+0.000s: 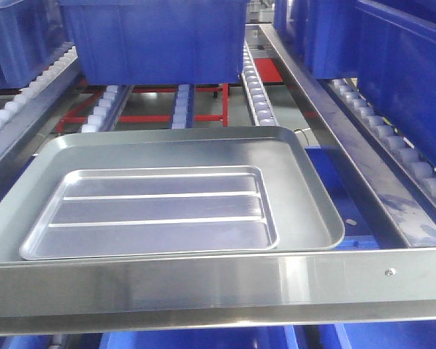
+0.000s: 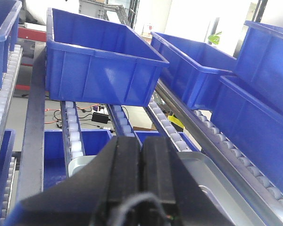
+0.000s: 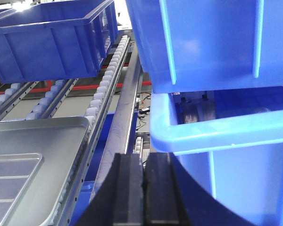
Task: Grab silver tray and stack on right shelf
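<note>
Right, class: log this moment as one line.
ridged tray: nested in big tray | shelf lip: in front | left gripper: shut, empty | right gripper: shut, empty

1. The ridged tray [image 1: 156,212] lies inside the larger tray [image 1: 305,196], toward its left front.
2. Both sit on the roller shelf [image 1: 256,91], just behind the front lip [image 1: 225,287].
3. A bin [image 1: 156,40] stands on the rollers behind them.
4. More bins [image 1: 410,80] stand right, probably on a neighbouring lane.

No legible text or labels anywhere
</note>
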You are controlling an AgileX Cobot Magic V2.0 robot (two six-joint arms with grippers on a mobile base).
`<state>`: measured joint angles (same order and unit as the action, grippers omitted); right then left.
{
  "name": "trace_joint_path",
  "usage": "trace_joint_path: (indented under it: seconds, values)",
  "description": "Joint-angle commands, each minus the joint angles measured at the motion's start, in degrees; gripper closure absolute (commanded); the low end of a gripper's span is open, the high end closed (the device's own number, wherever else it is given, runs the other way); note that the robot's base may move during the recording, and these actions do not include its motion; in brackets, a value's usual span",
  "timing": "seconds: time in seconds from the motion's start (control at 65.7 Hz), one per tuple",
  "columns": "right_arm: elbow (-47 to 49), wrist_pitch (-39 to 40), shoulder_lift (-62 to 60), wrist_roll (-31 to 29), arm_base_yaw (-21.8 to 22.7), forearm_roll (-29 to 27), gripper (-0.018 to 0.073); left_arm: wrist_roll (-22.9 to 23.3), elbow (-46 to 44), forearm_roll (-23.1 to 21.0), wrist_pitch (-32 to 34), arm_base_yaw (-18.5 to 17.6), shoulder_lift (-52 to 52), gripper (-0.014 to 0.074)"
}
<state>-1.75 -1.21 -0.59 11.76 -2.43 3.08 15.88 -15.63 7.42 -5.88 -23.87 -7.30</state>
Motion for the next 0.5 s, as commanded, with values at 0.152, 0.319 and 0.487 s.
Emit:
trace_joint_path:
  seconds: [0.152,0.319,0.487]
  values:
    - [0.03,5.48,-1.06,-0.56,0.39,0.03,0.0508,-0.19,-1.61,0.28,4.51,0.04,-0.69,0.0687]
    - [0.03,5.48,-1.06,-0.56,0.39,0.03,0.0508,-0.19,-1.61,0.28,4.51,0.04,-0.69,0.0687]
    - [0.03,5.48,-1.06,-0.56,0.39,0.03,0.0508,-13.20,0.64,-2.63,4.35,2.46,1.65,0.0687]
